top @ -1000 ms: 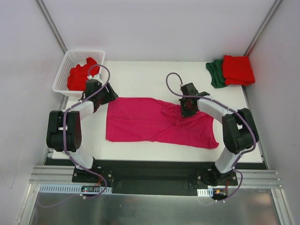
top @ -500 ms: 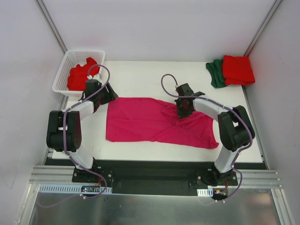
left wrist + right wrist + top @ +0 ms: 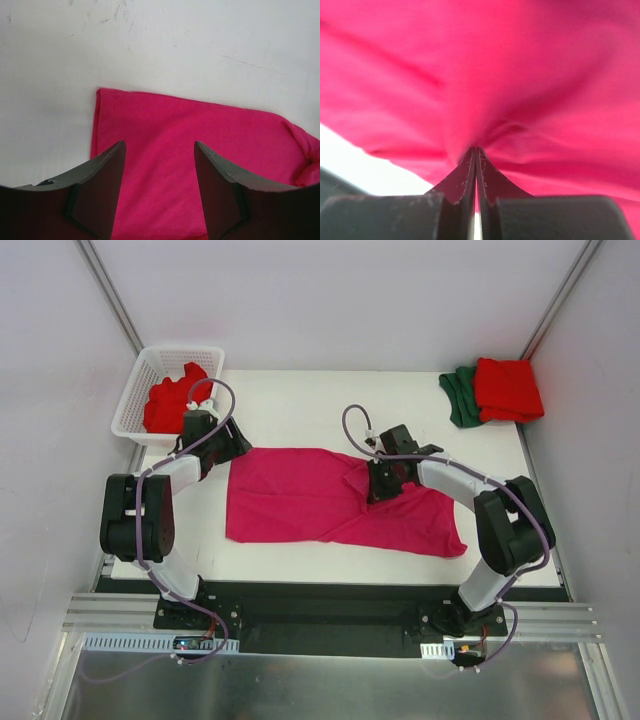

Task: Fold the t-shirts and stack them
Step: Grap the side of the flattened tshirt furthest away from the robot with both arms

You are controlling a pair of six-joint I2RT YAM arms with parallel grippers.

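From above, the magenta-pink t-shirt (image 3: 290,505) lies spread across the middle of the table (image 3: 300,405). The right gripper (image 3: 378,485) sits on its rumpled right half, the left gripper (image 3: 232,445) at its far left corner. In the left wrist view the jaws stand parted about halfway, holding nothing — the shirt's corner lies beneath and between them. In the right wrist view the fingers (image 3: 462,175) are pressed together on a pinched fold — cloth fills the frame beyond the tips.

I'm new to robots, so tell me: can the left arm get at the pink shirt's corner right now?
Probably yes. The jaws of the left arm stand open above a corner of the pink shirt, nothing lying between; the right arm pinches the cloth farther along.
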